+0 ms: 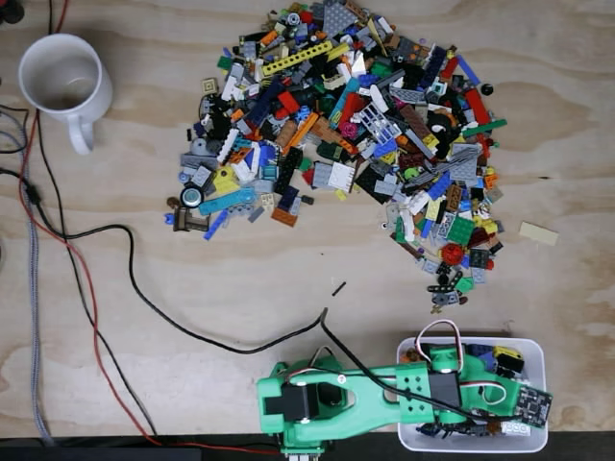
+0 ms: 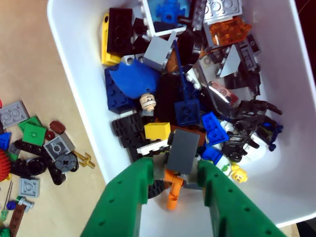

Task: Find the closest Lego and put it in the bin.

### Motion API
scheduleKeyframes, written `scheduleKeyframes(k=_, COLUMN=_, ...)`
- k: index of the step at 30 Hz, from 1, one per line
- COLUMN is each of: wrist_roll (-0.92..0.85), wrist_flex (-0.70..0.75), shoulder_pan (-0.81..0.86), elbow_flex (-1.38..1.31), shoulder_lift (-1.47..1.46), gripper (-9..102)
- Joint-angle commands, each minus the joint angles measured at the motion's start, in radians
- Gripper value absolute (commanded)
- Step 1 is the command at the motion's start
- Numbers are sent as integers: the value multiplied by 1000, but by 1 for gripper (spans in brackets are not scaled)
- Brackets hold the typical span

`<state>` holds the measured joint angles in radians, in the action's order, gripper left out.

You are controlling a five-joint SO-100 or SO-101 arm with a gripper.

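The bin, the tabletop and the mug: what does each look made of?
The bin: white plastic, smooth with a soft sheen, thin moulded walls and rounded corners. The tabletop: bare plywood by its swirling grain, matte. The mug: probably glazed ceramic, given its thick white rim and handle.

The green arm (image 1: pixel 384 394) hides much of the bin (image 1: pixel 534 351) in the fixed view.

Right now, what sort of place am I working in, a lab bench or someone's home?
Probably a hobby workbench: a bare plywood tabletop, loose cables trailing across it, and a white mug beside the Lego pile. Home or lab, I cannot tell.
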<state>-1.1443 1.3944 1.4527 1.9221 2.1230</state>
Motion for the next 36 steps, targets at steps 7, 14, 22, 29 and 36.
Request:
scheduleKeyframes(k=7, wrist_roll=-8, wrist_flex=-61, shoulder_pan=-52, elbow_flex=-103, shoulder_lift=75, gripper=21)
scheduleKeyframes(k=14, wrist_roll=-141, wrist_flex=-121, shoulder_pan=-618, elbow_flex=-41, shoulder_lift=169, gripper=12)
scheduleKeyframes(k=22, wrist_roll=-225, wrist_flex=-273, shoulder_pan=-1088, elbow_flex=387, shoulder_lift=603, gripper=14)
scheduleKeyframes(k=29, wrist_roll=-160, wrist_flex=-256, shoulder_pan=-1282, elbow_flex=457, shoulder_lift=620, gripper=15)
scheduleKeyframes(k=36, wrist_roll=-135, wrist_flex=-267, shoulder_pan=-1344, elbow_flex=497, shoulder_lift=606, gripper=16)
